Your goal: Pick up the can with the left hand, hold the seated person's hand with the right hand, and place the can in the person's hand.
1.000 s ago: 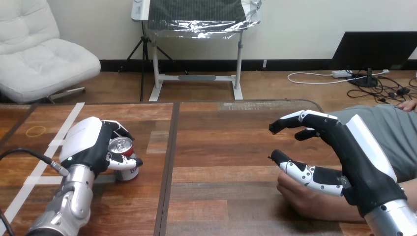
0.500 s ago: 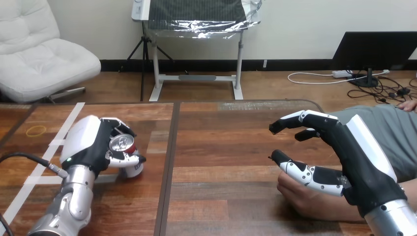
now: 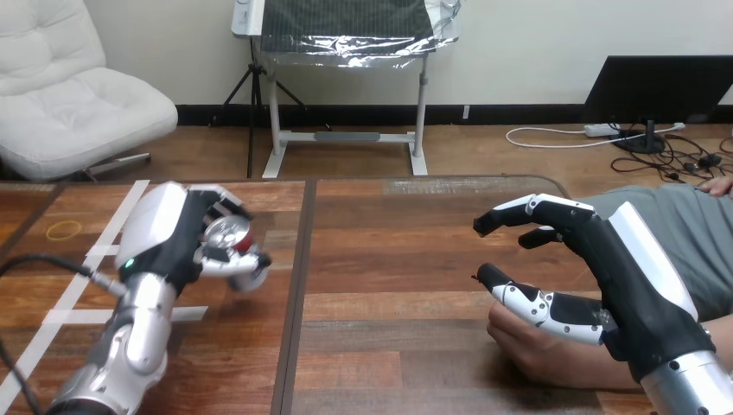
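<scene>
Can (image 3: 230, 234) | gripped by left robot hand (image 3: 162, 239) | right robot hand (image 3: 629, 285) relaxed over person's hand (image 3: 536, 350)

We find the can (image 3: 232, 246) over the left part of the table (image 3: 389, 259), inside our left hand (image 3: 168, 242), whose fingers curl round it. Well apart, at the right, our right hand (image 3: 605, 277) sits over the person's hand (image 3: 544, 350), which lies on the tabletop nearer to us (whether our thumb touches it, we cannot tell). The table's seam (image 3: 298, 285) runs between the two sides.
</scene>
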Robot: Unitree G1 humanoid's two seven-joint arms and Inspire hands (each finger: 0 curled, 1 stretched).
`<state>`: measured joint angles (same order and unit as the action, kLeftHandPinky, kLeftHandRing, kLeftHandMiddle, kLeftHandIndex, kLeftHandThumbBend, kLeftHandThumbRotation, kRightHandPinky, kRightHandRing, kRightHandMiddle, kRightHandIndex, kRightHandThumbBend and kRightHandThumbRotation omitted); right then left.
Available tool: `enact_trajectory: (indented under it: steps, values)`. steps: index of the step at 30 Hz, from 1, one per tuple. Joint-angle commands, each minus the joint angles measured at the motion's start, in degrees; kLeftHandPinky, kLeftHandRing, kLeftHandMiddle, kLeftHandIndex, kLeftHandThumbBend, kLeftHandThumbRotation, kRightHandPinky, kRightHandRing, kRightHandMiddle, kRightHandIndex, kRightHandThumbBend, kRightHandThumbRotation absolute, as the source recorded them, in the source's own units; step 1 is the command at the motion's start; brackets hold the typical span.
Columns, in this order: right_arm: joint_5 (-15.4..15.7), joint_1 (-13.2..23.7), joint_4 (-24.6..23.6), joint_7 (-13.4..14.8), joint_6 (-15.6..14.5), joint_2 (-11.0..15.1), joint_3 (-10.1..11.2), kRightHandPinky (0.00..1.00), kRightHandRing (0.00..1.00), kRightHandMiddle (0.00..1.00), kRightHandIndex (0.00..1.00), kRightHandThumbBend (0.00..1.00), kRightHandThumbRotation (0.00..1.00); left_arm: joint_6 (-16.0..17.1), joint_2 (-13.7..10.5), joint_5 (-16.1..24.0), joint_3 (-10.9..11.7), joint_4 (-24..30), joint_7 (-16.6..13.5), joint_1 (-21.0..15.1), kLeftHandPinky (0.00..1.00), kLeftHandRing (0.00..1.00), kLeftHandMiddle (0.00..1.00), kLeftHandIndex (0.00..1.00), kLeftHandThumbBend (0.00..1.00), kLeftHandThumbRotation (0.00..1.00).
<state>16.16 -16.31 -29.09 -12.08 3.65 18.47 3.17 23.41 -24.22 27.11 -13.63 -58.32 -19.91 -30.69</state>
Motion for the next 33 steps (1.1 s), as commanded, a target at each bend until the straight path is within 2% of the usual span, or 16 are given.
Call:
enact_trajectory:
  steps: [1, 20, 33]
  values:
    - [0.3, 3.5, -2.9, 0.5, -0.1, 0.4, 0.8, 0.68, 0.78, 0.73, 0.62, 0.5, 0.0, 0.7, 0.0, -0.8, 1.1, 6.6, 0.2, -2.6, 0.38, 0.44, 0.5, 0.53, 0.65, 0.0]
    - [1.5, 3.4, -3.3, 1.0, -0.5, 0.1, 0.7, 0.68, 0.78, 0.73, 0.63, 0.52, 0.0, -2.5, -0.2, 0.5, 1.3, 17.3, 3.6, -0.8, 0.38, 0.44, 0.5, 0.52, 0.64, 0.0]
    - [1.2, 4.0, -3.1, 0.6, -0.6, 0.6, 1.5, 0.68, 0.78, 0.74, 0.63, 0.55, 0.0, -2.6, 0.5, -0.4, 1.8, 22.2, 5.9, -0.2, 0.4, 0.45, 0.5, 0.52, 0.64, 0.0]
